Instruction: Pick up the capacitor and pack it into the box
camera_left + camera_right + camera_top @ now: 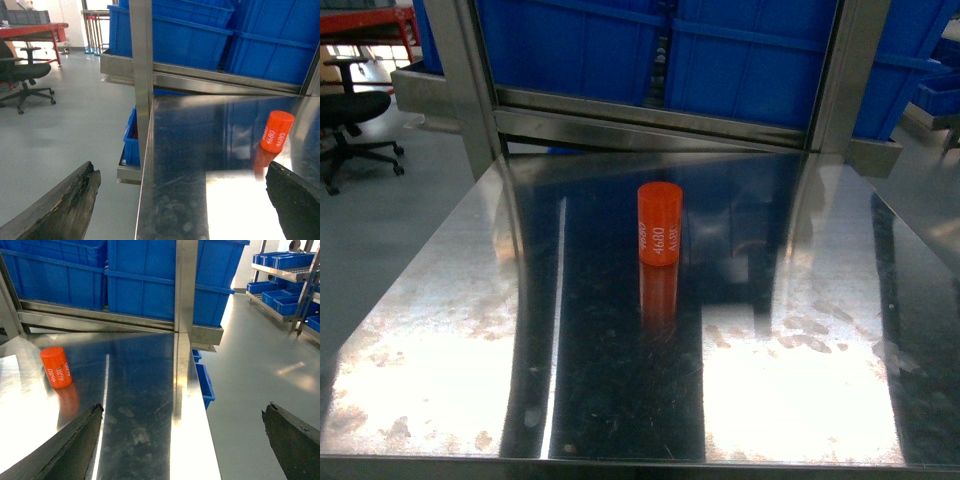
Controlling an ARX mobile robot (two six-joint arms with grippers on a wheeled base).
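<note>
Here the orange capacitor stands upright near the middle of the steel table, untouched. Both the left gripper and right gripper hang spread wide, holding nothing, well back from it. Better to descend squarely over the cylinder and close across its sides, lest it topple. Blue boxes are in view behind the table.

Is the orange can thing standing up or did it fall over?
Standing up. The orange capacitor rests on its flat end on the steel table, round top facing up, its reflection straight below it.
</note>
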